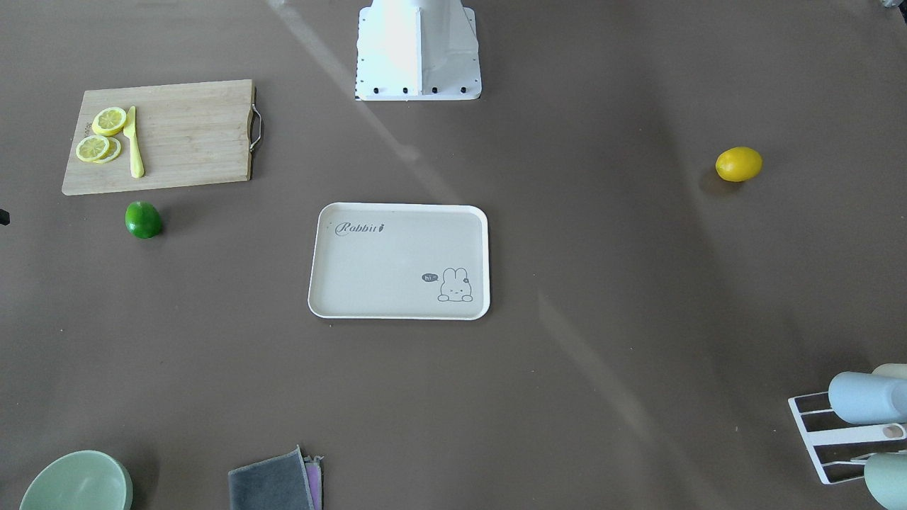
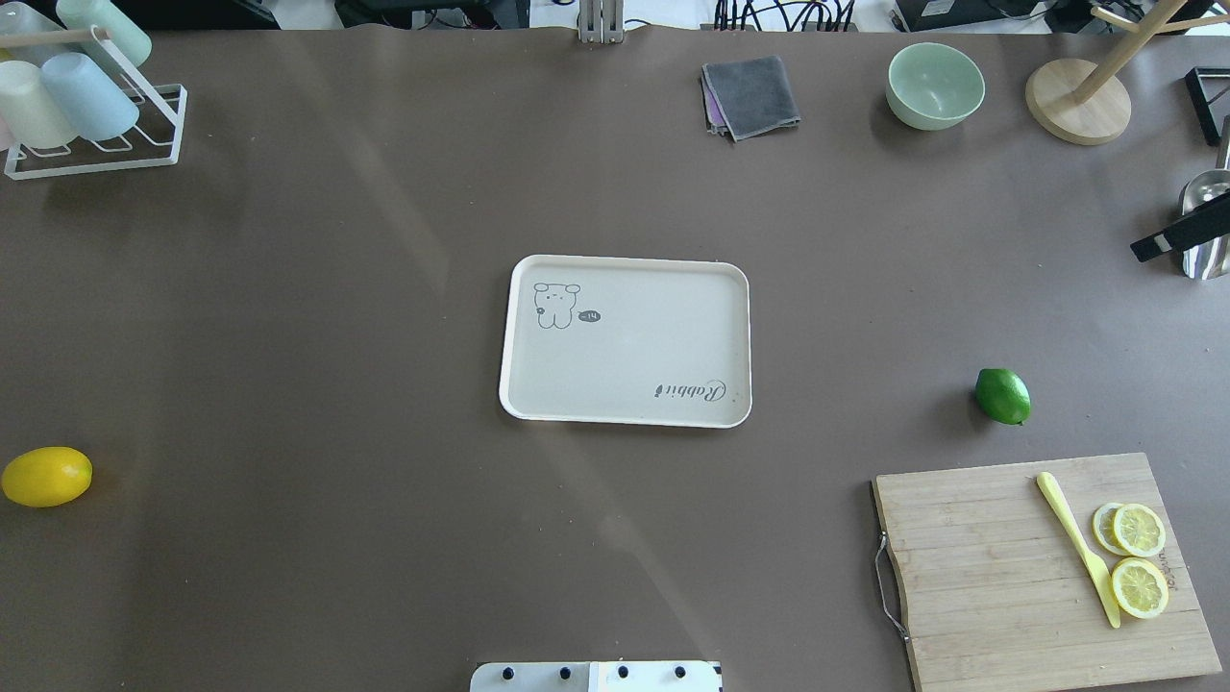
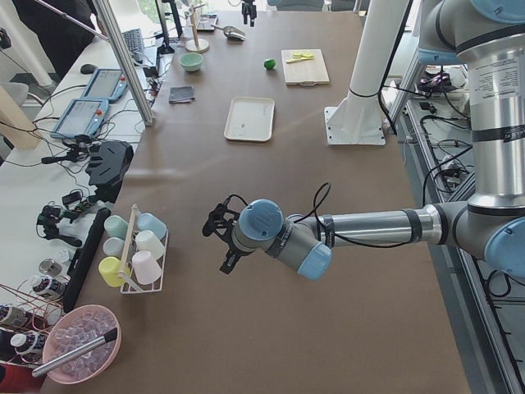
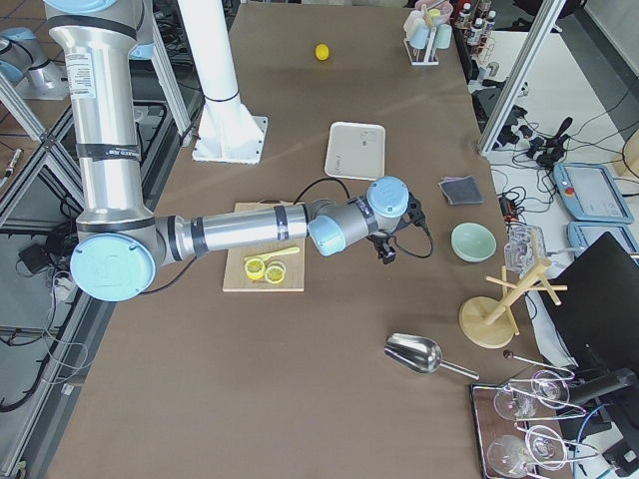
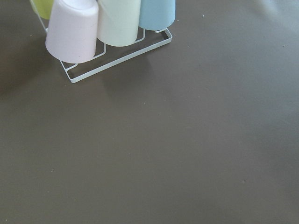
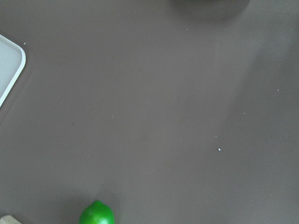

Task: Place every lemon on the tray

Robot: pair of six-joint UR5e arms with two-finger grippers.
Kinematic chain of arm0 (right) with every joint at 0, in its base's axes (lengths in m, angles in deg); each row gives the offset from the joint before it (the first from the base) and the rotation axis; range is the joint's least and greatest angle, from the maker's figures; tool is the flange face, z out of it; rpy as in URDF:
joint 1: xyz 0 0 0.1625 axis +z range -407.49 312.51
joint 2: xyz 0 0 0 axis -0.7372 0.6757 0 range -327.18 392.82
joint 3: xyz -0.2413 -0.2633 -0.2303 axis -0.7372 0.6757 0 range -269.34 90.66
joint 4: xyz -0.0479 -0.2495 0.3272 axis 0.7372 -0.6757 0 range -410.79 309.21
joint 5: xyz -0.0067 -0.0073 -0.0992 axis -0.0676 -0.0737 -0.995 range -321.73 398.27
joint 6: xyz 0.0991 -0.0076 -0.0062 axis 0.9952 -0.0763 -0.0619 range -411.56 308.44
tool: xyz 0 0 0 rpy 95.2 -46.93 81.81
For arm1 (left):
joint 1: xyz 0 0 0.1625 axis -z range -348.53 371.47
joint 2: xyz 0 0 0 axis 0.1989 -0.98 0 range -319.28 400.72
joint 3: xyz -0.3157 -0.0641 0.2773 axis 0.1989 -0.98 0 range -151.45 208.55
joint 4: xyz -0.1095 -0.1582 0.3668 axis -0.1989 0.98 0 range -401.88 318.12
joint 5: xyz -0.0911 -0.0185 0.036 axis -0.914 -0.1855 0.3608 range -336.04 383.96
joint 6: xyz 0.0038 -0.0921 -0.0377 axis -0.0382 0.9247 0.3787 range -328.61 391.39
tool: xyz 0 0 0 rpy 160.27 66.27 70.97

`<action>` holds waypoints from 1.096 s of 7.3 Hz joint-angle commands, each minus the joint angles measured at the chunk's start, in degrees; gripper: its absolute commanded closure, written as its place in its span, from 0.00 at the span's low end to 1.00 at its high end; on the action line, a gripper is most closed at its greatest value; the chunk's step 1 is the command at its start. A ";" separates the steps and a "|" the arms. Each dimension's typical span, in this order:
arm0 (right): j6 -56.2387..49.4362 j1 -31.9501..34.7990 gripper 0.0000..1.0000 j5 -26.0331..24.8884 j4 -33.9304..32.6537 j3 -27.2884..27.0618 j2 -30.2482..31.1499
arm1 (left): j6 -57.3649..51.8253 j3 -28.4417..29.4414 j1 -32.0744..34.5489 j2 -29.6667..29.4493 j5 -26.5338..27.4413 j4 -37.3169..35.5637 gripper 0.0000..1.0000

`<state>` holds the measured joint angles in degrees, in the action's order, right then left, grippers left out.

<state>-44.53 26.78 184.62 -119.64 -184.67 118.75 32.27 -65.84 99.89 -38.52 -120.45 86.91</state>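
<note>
Yellow lemon [image 2: 46, 476]: laid on its side on the table [image 2: 384, 538] at the left edge, on the near (robot) side, well apart from the tray [image 2: 634, 346].
Yellow lemon, axis: the long axis runs almost left to right in the overhead view, the right tip raised slightly toward the far side.
Green lemon [image 2: 1002, 396]: laid on the table to the right of the tray, just beyond the far edge of the cutting board [image 2: 999, 567] and not touching it.
Green lemon, axis: the long axis is set on a diagonal, from far left to near right.
Tray: found at the middle of the table, long side left to right, the lettering at its near right corner and the bunny at its far left corner.
Left gripper [image 3: 217, 234]: held above the table near the cup rack [image 2: 91, 171]. The fingers are wide apart.
Yellow lemon and left fingers: no contact. The wrist view takes in only the rack and bare table.
Right gripper [image 4: 387, 251]: held above the table beyond the cutting board, toward the cloth [image 2: 751, 94] and the bowl [image 2: 935, 85]. The fingers are wide apart.
Green lemon and right fingers: the fruit is seen at the bottom edge of the right wrist view, on the table and ungripped. A tray corner is seen at that view's left edge.
Cutting board: placed at the near right, with lemon slices [image 2: 1139, 557] and a yellow knife [image 2: 1076, 548] on it.
</note>
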 commanded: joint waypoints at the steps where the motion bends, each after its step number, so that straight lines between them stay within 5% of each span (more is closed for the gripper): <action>1: 15.31 -8.22 0.00 -7.53 9.55 0.14 -1.21 | 0.44 -0.09 -2.71 1.10 0.00 3.48 0.02; 3: 27.11 -14.57 0.00 -11.07 13.55 0.15 -1.21 | 0.87 -0.62 -6.14 2.15 -0.08 6.72 0.02; 8: 31.11 -20.65 0.00 -12.76 14.00 -0.56 4.58 | 3.25 -2.64 -10.18 1.98 -2.19 6.82 0.02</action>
<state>-14.58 6.96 171.89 -105.67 -185.19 121.94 35.12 -68.10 90.84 -36.47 -122.20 93.72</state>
